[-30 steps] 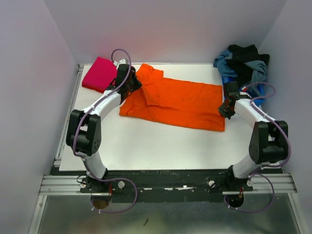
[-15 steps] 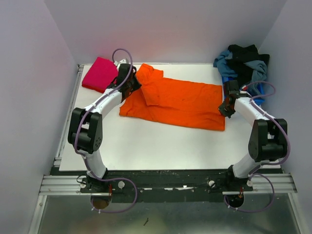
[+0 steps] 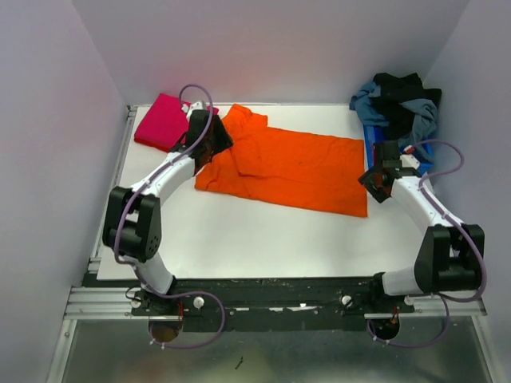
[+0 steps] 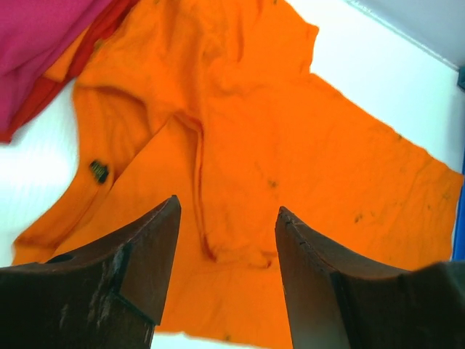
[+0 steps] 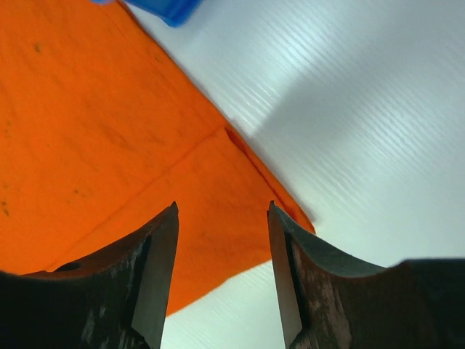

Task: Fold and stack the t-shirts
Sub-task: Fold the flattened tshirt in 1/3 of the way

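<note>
**Top view.** Counted three t-shirts on the white worktop (image 3: 263, 239). Saw the orange t-shirt (image 3: 295, 167) laid lengthways across the middle, a sleeve flap doubled over near its left end. Saw the pink t-shirt (image 3: 164, 120) folded to a rectangle on a red one in the far left corner. Counted two arms. Noted a heap of dark and blue clothes (image 3: 399, 104) in the far right corner, too tangled to count. Found the left arm (image 3: 164, 175) bent at the elbow and reaching far, its wrist over the orange shirt's left end and hiding the near edge of the pink one. Found the right arm (image 3: 419, 199) stretched forward, its head just beside the orange shirt's right edge. Could not read either set of jaws from up here.

**Left wrist.** Found the left jaws spread: two dark fingers (image 4: 138, 269) cut off by the bottom of the frame, orange cloth (image 4: 290, 145) showing in the gap. Made out pink fabric (image 4: 36, 43) at the top left, touching the orange. Spotted one small dark label (image 4: 99, 171), too small to read. Could not tell whether the tips touched the cloth.

**Right wrist.** Found the right jaws spread too, above the orange shirt's corner (image 5: 94, 145), with bare worktop (image 5: 349, 131) to the right. Glimpsed one blurred blue scrap (image 5: 171, 9) at the top edge.
</note>
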